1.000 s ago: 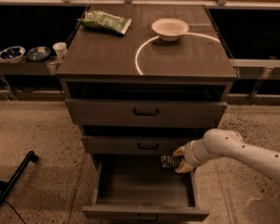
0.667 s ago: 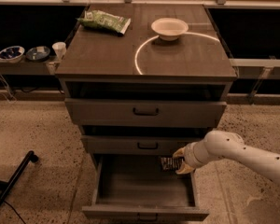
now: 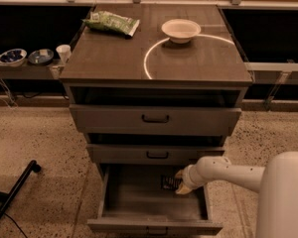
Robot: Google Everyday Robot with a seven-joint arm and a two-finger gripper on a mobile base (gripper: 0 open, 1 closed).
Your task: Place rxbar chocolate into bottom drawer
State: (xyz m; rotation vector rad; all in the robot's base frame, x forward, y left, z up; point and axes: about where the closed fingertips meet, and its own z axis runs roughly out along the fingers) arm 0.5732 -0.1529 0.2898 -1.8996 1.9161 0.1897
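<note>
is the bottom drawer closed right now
No, the bottom drawer is pulled out, and the gripper reaches inside it with the rxbar chocolate at its tip.

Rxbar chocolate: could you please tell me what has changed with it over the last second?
The end effector has carried the rxbar chocolate lower and slightly leftward, down into the open bottom drawer; whether it has let go is unclear. The green bag and bowl on top stayed put.

End effector [image 3: 182, 185] and rxbar chocolate [image 3: 170, 182] both lower, now inside bottom drawer [image 3: 154, 226].
</note>
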